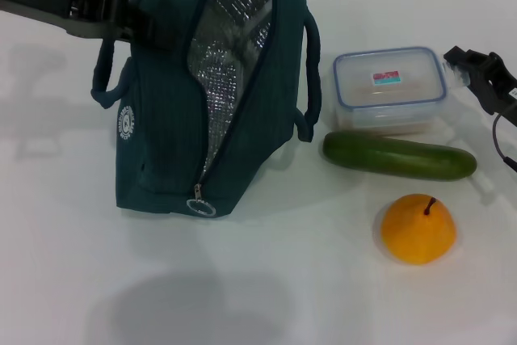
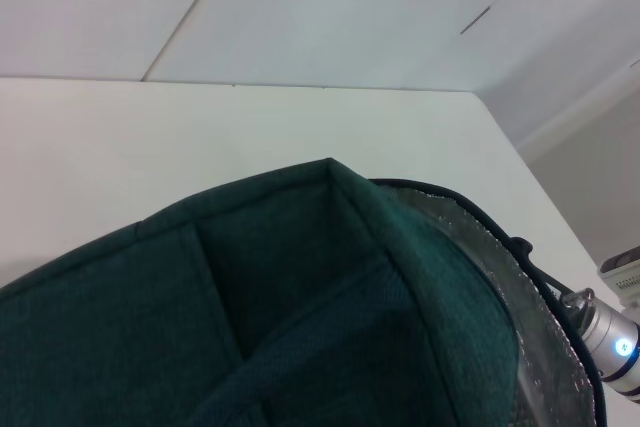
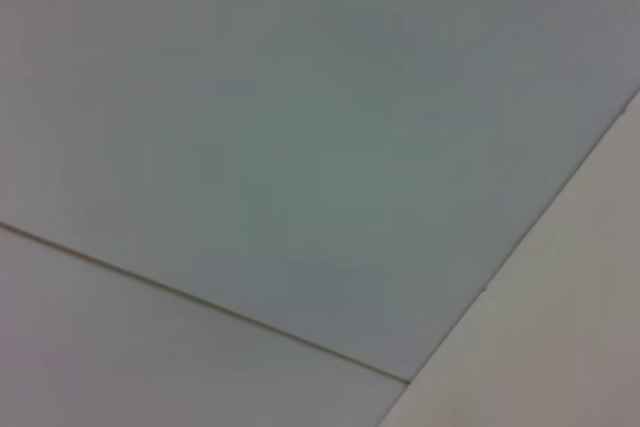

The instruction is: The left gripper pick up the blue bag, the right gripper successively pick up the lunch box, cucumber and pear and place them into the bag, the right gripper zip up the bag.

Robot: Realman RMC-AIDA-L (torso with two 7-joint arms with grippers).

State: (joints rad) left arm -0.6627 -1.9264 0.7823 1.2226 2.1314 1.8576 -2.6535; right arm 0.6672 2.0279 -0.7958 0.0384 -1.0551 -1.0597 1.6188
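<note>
Blue bag [image 1: 170, 111] upright toward the left half of the white table [image 1: 266, 296], zipper mouth gaping to show silver lining, ring pull [image 1: 199, 202] hanging low at the front. Held at the near-side handle by the left gripper [image 1: 121, 18], reaching in from the far-left corner and clamped shut on the strap. Lunch box [image 1: 390, 86] flat toward the far-right edge, lid on, well apart from the bag. Cucumber [image 1: 398, 156] lying just in front of the box, close beside it, whether touching not clear. Pear [image 1: 418, 229] nearer the front edge, stem up, apart from the cucumber. Right gripper [image 1: 477, 70] hovering at the right edge just beside the lunch box, holding nothing; spread of the fingers not readable.

Likely step in hand: reaching for the lunch box. Best taken by the clear flap at its right short side. Worth keeping clear of the cucumber in front. Bag mouth to be kept wide and steady, since the opening looks barely broader than the box.
</note>
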